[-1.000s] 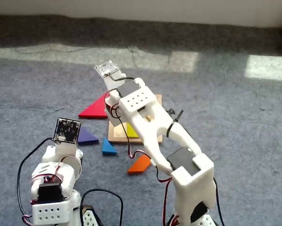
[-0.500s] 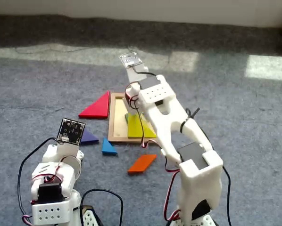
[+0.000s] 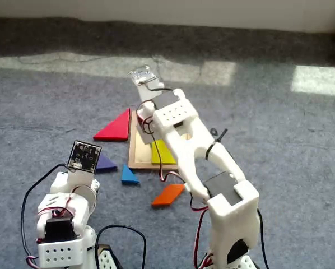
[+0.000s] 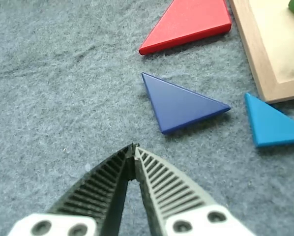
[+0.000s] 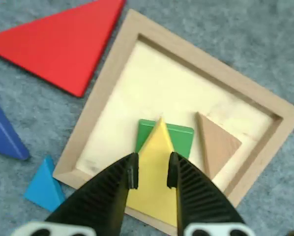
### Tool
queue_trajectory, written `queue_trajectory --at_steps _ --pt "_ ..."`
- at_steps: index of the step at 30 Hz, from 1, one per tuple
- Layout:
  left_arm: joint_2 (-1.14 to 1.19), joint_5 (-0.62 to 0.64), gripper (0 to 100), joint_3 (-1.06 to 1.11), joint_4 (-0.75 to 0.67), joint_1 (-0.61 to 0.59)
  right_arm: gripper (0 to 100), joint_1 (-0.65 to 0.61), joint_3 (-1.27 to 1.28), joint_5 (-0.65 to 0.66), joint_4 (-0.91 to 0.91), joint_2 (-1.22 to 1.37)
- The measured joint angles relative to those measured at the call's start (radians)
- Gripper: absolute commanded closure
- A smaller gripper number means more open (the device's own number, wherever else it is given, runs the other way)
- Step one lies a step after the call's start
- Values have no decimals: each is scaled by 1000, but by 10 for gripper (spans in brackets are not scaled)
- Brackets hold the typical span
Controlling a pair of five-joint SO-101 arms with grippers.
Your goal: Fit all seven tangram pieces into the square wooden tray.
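While the right gripper hangs over the square wooden tray, jaws slightly parted with nothing between them, a yellow triangle, a green square and a tan triangle lie inside the tray. Outside the tray on the grey carpet, a red triangle sits just beside one rim, a dark blue triangle and a light blue triangle lie near a corner, and an orange parallelogram lies near the rim facing the arm bases. Left gripper is clenched and empty, apart from the tray, its tips near the dark blue triangle.
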Motion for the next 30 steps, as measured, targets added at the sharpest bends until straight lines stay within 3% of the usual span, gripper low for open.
queue_trajectory --at_steps 9,18,30 --pt "0 0 990 0 0 0 897 -28 9 0 -160 97" --pt "0 0 990 0 0 0 897 123 6 -2 -146 109" --pt "0 0 990 0 0 0 897 147 -83 -2 -44 103"
